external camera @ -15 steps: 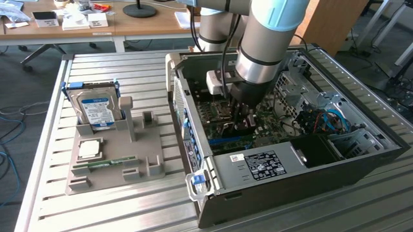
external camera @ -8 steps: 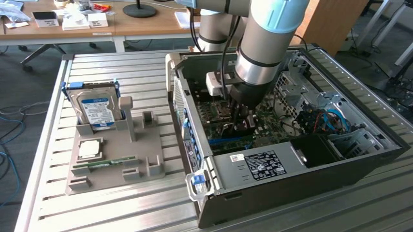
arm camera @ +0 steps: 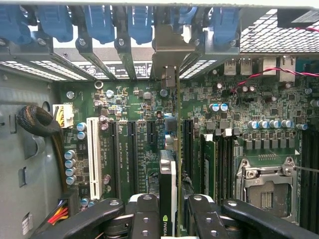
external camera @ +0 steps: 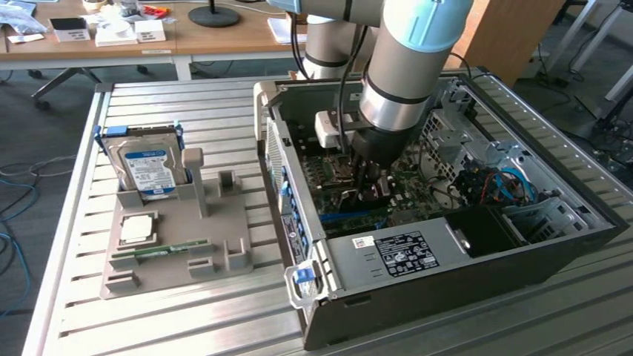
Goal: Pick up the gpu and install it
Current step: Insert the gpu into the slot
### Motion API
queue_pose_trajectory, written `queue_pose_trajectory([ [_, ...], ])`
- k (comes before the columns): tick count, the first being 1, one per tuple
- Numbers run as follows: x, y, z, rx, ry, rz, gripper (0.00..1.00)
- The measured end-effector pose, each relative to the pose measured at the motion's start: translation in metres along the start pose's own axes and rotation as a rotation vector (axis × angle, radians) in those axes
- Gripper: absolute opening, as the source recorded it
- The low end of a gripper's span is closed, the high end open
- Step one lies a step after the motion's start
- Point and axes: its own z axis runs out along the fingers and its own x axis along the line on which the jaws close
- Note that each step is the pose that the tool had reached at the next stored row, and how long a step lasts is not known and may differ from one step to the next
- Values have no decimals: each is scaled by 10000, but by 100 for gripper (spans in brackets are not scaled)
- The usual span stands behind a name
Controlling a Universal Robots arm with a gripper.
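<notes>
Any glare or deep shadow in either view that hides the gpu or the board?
Exterior view: the arm shades the case interior; the table is bright. Wrist view: vent grilles blow out white, while motherboard and gpu are evenly lit.

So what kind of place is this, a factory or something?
Probably a robotics lab in an office-like room: a robot arm reaches into an open computer case on a slatted metal table, its gripper holding the gpu inside, with wooden desks behind.
</notes>
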Motion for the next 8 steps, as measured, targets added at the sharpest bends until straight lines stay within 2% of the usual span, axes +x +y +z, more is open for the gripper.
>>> queue_pose_trajectory([
  [8, 2, 0, 21, -1, 1, -1, 27],
])
